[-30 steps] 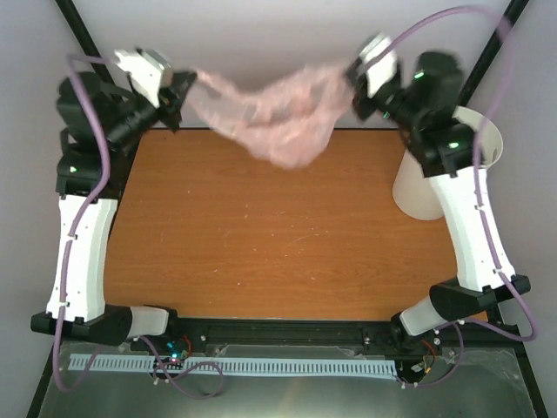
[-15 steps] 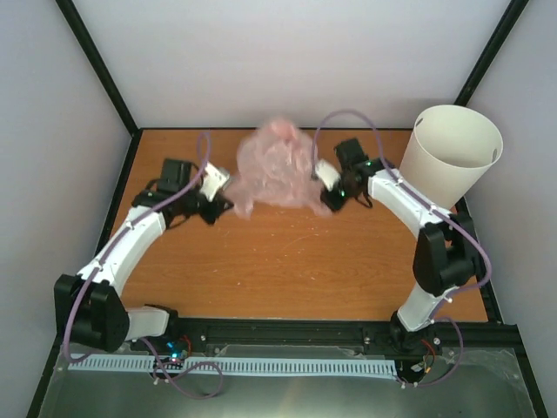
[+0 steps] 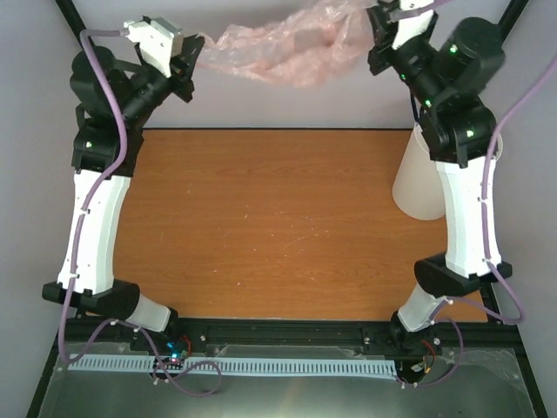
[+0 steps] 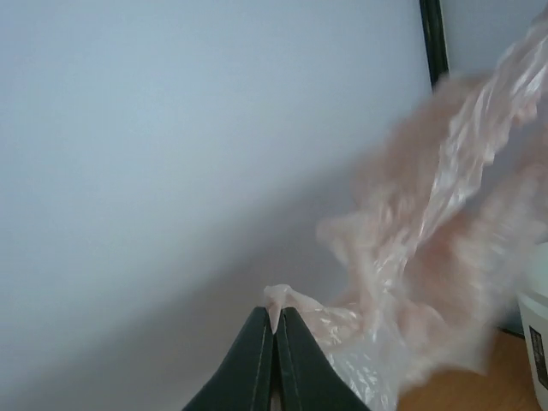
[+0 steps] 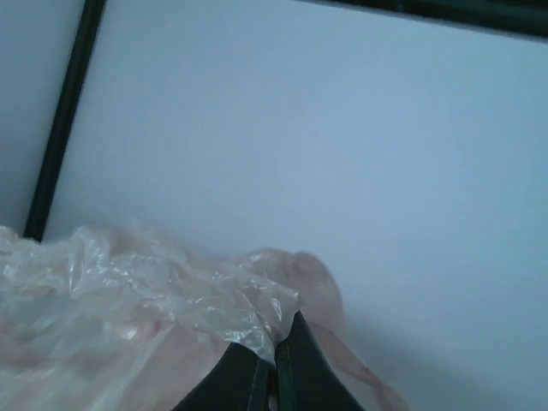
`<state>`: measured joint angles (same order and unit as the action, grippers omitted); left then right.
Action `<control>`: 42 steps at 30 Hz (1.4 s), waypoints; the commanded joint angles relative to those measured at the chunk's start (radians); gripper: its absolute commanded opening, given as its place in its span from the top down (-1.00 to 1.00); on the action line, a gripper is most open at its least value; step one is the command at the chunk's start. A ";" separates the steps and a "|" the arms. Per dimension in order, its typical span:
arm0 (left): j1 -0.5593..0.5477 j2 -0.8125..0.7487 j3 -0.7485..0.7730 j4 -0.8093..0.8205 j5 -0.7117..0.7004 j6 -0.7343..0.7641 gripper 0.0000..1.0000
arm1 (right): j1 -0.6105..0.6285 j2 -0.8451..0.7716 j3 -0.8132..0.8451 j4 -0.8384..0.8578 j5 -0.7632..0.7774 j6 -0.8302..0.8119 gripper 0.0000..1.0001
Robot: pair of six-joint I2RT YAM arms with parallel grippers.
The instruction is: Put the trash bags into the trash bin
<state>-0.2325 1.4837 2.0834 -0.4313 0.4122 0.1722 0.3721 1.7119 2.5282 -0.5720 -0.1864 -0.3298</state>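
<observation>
The pale pink trash bag (image 3: pixel 287 48) hangs stretched between both grippers, high above the table's far edge. My left gripper (image 3: pixel 193 54) is shut on the bag's left end; in the left wrist view its jaws (image 4: pixel 276 321) pinch a corner of the bag (image 4: pixel 428 282). My right gripper (image 3: pixel 376 35) is shut on the bag's right end; in the right wrist view the bag (image 5: pixel 137 300) bunches over the closed jaws (image 5: pixel 276 342). The white trash bin (image 3: pixel 418 178) stands at the table's right, partly hidden behind my right arm.
The orange table (image 3: pixel 270 226) lies below the raised arms. Black frame posts (image 3: pixel 74 22) stand at the back corners against pale walls. A cable tray (image 3: pixel 235 366) runs along the near edge.
Both arms have swung up from low over the table to high at the back, pulling the bunched bag out into a stretched span. The right arm again covers part of the bin.
</observation>
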 commanded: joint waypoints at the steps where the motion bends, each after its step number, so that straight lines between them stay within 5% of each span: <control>1: -0.006 -0.071 -0.154 0.039 0.011 0.007 0.99 | 0.014 -0.082 -0.313 0.002 -0.046 -0.037 0.94; 4: -0.014 -0.112 -0.627 -0.180 0.081 0.143 0.99 | 0.050 -0.152 -0.860 -0.168 0.000 -0.185 0.94; 7: -0.014 -0.231 -0.968 -0.217 0.127 0.237 0.99 | 0.051 -0.180 -1.156 -0.310 -0.055 -0.189 0.94; 9: -0.016 -0.373 -1.035 -0.185 0.157 0.218 0.99 | 0.057 -0.269 -1.231 -0.330 -0.133 -0.174 0.94; 12: -0.021 -0.475 -0.920 -0.108 0.137 0.180 0.99 | 0.073 -0.397 -1.125 -0.314 -0.244 -0.204 0.94; 15: -0.020 -0.369 -0.635 -0.048 0.056 0.124 0.98 | 0.073 -0.443 -0.958 -0.059 -0.178 -0.077 0.95; 18: -0.021 -0.157 -0.229 -0.033 -0.022 0.056 0.99 | 0.070 -0.271 -0.644 0.089 0.006 0.017 0.95; 22: -0.019 0.096 0.138 -0.095 -0.073 -0.013 0.99 | 0.034 0.027 -0.094 0.008 0.137 0.047 0.94; 25: -0.021 -0.005 -0.087 -0.028 0.018 -0.004 0.99 | 0.035 0.021 -0.124 -0.074 0.005 0.010 0.94; 31: -0.033 -0.292 -0.925 -0.153 0.176 0.119 0.99 | 0.064 -0.229 -1.117 -0.258 -0.111 -0.106 0.94; 33: -0.040 -0.417 -1.060 -0.144 0.166 0.138 0.99 | 0.069 -0.308 -1.281 -0.294 -0.172 -0.106 0.94; 37: -0.047 -0.478 -0.913 -0.166 0.115 0.166 0.99 | 0.080 -0.414 -1.131 -0.350 -0.344 -0.074 0.94; 42: -0.047 -0.216 -0.449 -0.103 0.024 0.061 0.99 | 0.077 -0.302 -0.697 -0.030 -0.128 0.101 0.94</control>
<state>-0.2779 1.1107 1.2800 -0.6655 0.4885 0.2901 0.4511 1.4208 1.5120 -0.9005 -0.4030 -0.3477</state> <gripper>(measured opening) 0.009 0.030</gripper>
